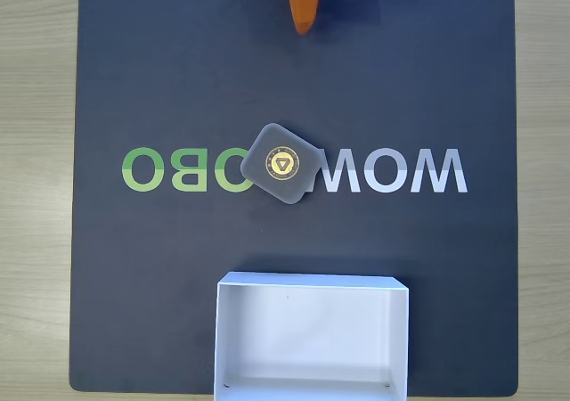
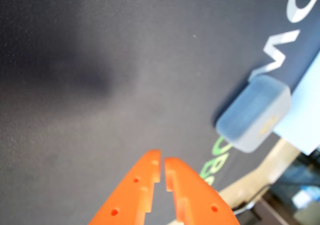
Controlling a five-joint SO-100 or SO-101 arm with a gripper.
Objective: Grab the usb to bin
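arm: top edge, fixed view | fingers (image 2: 150, 177): orange, nearly closed, empty

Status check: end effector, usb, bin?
End effector shut, empty, short of the usb. Usb flat on the mat's lettering, untouched. Bin open; path clear.

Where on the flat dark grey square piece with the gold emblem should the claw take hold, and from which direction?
Probably from straight above, closing across two opposite straight edges of the flat dark grey rounded-square piece. It lies flat on the dark mat, turned diagonally in the fixed view, so the orange claw would likely need rotating to match. Its sides look free; the white rectangular box sits apart.
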